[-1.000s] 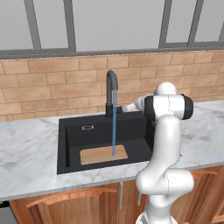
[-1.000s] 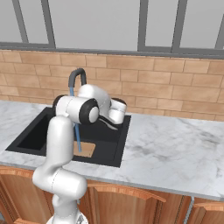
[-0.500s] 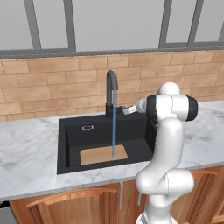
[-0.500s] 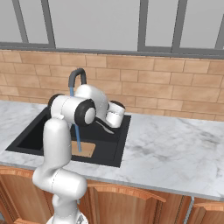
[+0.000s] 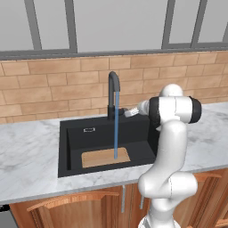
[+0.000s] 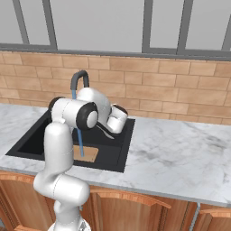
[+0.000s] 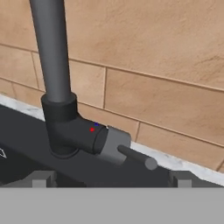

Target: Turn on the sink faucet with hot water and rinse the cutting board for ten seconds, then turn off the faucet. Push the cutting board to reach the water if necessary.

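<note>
The black sink [image 5: 73, 151] holds the light-brown cutting board [image 5: 105, 157] flat on its floor at the front. A thin blue stream of water [image 5: 116, 127] falls from the dark gooseneck faucet [image 5: 113, 91] onto the board's right part. My gripper [image 5: 129, 112] sits just right of the faucet's base, pointing at it. In the hand view the fingertips [image 7: 42, 178] stand wide apart, so the gripper [image 7: 111, 179] is open, and the faucet's thin side lever [image 7: 133, 156] juts out just ahead between them. From the right, my arm hides part of the cutting board [image 6: 88, 154] and the water [image 6: 80, 143].
A marble counter [image 5: 26, 156] surrounds the sink and stretches wide to the right [image 6: 180, 153]. A brick wall [image 5: 53, 84] rises right behind the faucet, with a window above. Wooden cabinets [image 5: 75, 209] lie below the counter.
My hand has crept a little left toward the faucet's base. The water keeps running and the board has stayed in place.
</note>
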